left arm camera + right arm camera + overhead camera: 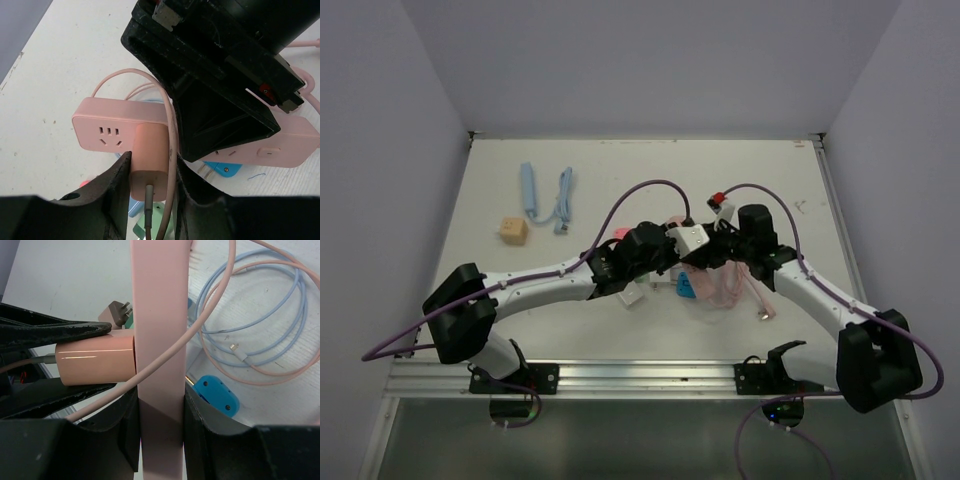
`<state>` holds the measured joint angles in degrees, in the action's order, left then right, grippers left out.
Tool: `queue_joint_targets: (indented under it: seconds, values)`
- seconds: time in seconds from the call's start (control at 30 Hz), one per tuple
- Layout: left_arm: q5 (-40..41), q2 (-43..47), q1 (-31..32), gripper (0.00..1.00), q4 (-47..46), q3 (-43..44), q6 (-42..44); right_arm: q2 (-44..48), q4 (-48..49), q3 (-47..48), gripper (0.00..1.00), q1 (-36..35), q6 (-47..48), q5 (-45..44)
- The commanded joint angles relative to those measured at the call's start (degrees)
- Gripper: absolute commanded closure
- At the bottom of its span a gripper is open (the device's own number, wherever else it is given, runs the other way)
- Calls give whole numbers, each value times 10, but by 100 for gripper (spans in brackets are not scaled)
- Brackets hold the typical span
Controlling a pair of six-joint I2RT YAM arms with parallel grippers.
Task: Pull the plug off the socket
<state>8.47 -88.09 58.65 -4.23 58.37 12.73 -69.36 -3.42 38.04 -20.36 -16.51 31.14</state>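
White table [650,165]: right gripper [161,420] clamps socket strip [160,315] to anchor it; left gripper [151,165] clenched on plug [150,142], ready for pulling.

We see our left gripper [152,162] pinching the pink blocky plastic plug [150,142] on both sides, seated in the long pink plastic socket strip [100,127], a thin pink cable [169,112] looping past.
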Motion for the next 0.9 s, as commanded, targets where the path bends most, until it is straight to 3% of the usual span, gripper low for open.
queue_joint_targets:
  seconds: [0.0, 0.17, 0.43, 0.87]
  values:
    - [28, 27, 5, 100, -36, 0, -11, -10, 9, 28, 100, -4, 5, -5]
    - [58, 57, 5, 100, -39, -7, -11, -44, -21, 41, 100, -3, 11, -32]
    - [30, 114, 6, 100, -18, -36, -38, -87, -47, 48, 100, 4, -2, -95]
    - [47, 151, 6, 100, -10, -69, -66, -111, -51, 54, 100, 18, -4, -91]
